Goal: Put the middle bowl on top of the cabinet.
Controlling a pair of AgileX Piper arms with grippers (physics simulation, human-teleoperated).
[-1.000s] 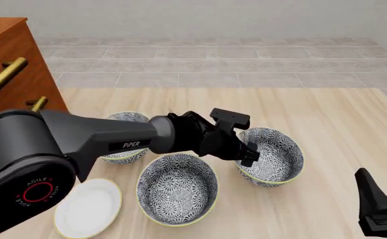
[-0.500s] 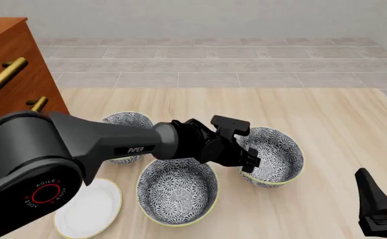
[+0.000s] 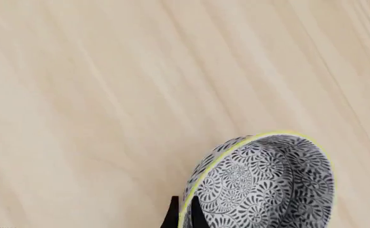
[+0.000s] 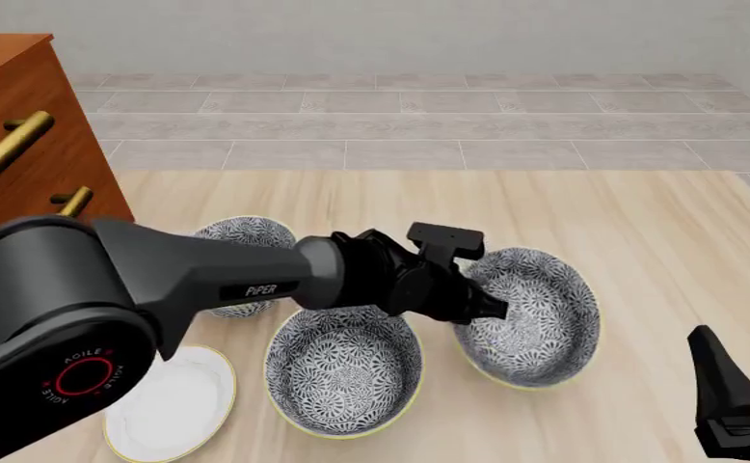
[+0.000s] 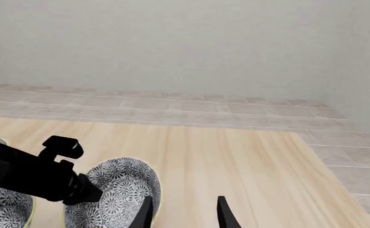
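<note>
Three patterned bowls stand on the table. The middle bowl (image 4: 536, 318), mid-sized of the three, is the right-hand one. It is tilted, its far-left rim raised, and my left gripper (image 4: 491, 309) is shut on that rim. The left wrist view shows the bowl (image 3: 267, 190) with its yellow rim pinched in the left gripper (image 3: 183, 219). The cabinet (image 4: 28, 125) stands at the far left, its top partly out of frame. My right gripper (image 4: 736, 410) waits open at the front right corner. Its wrist view shows the right gripper (image 5: 185, 216) with its fingers (image 5: 145, 213) apart and the same bowl (image 5: 118, 190) ahead.
A smaller bowl (image 4: 247, 256) sits by the cabinet, mostly behind my left arm. The largest bowl (image 4: 343, 367) is nearest the front, close beside the held one. A flat white plate (image 4: 170, 400) lies front left. Brass handles (image 4: 9, 145) stick out of the cabinet.
The left gripper dropped onto the right-hand bowl's rim and shut on it. That bowl has tipped up and shifted slightly right. The right arm has not moved.
</note>
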